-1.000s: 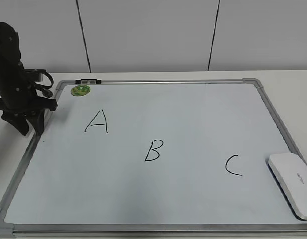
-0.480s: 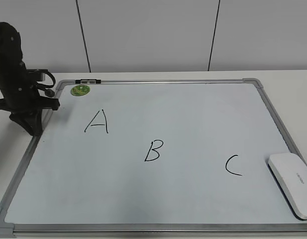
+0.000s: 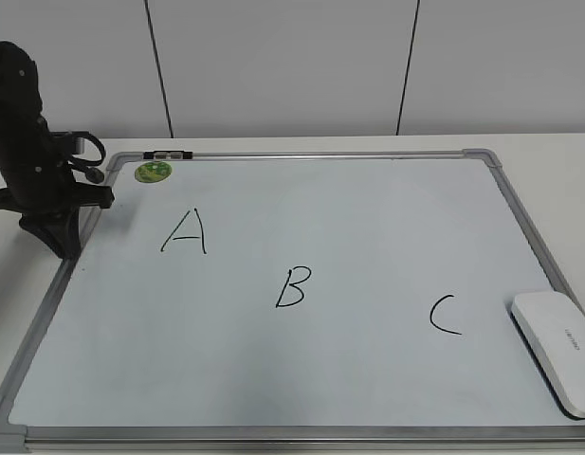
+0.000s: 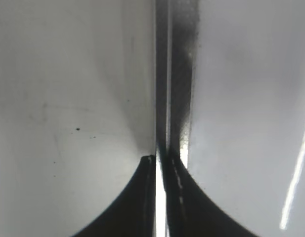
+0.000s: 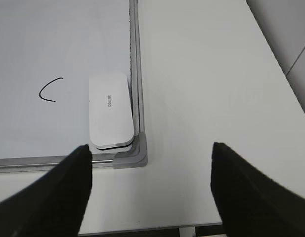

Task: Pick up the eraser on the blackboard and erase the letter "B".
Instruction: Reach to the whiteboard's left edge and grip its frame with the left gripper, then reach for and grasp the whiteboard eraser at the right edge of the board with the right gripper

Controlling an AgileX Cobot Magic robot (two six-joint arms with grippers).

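The blackboard [image 3: 368,218] is a white board with a silver frame, lying flat on the table. The black letter "B" [image 3: 293,286] sits near its middle, between "A" [image 3: 185,232] and "C" [image 3: 445,315]. The white eraser [image 3: 557,349] lies on the board's near right corner; it also shows in the right wrist view [image 5: 109,109], next to the frame corner. My left gripper [image 3: 60,242] is shut, pointing down at the board's left frame edge [image 4: 177,98]. My right gripper [image 5: 150,173] is open and empty, above the bare table just short of the eraser; it is out of the exterior view.
A round green magnet [image 3: 152,172] sits at the board's far left corner, next to a small black clip [image 3: 169,154] on the frame. The white table [image 5: 206,89] extends right of the board to its edge. A white panelled wall stands behind.
The left gripper closed within the last second, then held still. The eraser and the letters have not moved.
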